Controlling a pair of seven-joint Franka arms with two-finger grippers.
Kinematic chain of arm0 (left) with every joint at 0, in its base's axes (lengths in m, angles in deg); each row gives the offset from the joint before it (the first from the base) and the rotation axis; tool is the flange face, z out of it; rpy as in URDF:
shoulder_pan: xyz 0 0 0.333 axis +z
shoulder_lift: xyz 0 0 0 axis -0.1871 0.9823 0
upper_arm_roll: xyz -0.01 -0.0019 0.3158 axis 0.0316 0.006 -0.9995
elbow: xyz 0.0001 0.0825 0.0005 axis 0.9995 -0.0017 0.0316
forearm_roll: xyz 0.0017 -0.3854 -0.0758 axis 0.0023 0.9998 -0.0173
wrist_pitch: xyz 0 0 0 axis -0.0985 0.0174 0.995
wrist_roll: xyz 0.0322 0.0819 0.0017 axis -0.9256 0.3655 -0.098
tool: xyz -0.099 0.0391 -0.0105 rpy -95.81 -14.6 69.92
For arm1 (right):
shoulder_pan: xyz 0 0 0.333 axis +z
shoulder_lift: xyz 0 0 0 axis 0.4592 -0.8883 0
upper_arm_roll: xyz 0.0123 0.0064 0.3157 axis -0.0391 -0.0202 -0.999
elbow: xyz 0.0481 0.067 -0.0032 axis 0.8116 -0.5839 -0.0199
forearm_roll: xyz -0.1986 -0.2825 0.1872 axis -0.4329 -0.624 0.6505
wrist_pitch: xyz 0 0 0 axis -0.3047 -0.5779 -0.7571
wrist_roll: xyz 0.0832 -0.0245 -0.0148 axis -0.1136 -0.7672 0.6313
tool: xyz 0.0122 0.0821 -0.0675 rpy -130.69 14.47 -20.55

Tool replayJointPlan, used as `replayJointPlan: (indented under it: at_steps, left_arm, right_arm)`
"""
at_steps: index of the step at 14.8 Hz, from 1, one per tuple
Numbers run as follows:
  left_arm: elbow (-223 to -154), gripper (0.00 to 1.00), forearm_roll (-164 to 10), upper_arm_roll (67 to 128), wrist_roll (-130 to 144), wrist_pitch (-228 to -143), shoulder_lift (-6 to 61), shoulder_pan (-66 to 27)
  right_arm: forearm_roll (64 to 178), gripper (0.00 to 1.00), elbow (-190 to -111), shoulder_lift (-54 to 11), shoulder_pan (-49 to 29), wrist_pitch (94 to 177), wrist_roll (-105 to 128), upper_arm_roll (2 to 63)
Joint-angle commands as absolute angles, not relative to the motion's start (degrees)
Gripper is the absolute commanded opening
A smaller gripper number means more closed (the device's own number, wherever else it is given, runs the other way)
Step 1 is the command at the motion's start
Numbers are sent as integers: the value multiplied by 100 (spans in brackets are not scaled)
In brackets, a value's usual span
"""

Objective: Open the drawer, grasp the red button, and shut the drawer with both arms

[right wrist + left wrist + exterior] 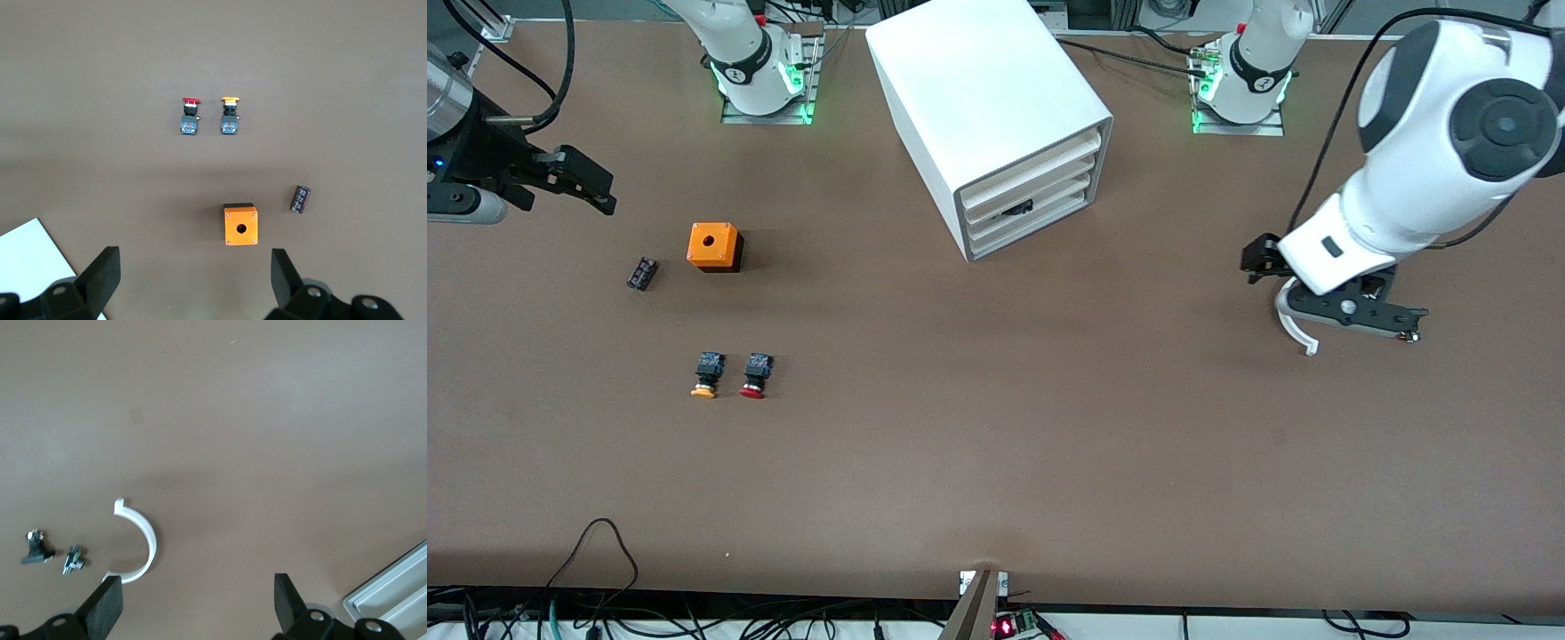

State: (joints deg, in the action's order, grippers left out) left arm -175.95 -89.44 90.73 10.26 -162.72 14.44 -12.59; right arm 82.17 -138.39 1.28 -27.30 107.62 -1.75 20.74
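The button, with a red cap on a black-and-blue body, lies on the table toward the right arm's end. It also shows in the right wrist view. The white drawer cabinet stands mid-table, its drawer fronts all pushed in, one with a dark handle. My right gripper hangs open and empty over the table at the right arm's end, apart from the button; it also shows in its wrist view. My left gripper is open and empty over the table at the left arm's end, as its wrist view shows.
A yellow-capped button lies beside the red one. An orange cube box and a small dark cylinder lie farther from the camera. A white curved piece and two small dark parts lie under the left gripper.
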Motion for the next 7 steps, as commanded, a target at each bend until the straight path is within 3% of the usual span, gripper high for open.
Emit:
replayJointPlan:
  at_steps: [1, 7]
  left_arm:
    - [-17804, 100, -8704, 8915, 1177, -16255, 1055, -1289]
    - [-18594, 100, -8176, 8387, 1588, -16299, 142, -1289]
  right_arm:
    - [8273, 100, -13911, 164, -2857, 10886, -40, 2001]
    - [8282, 100, -13920, 155, -2857, 10843, -31, 2001]
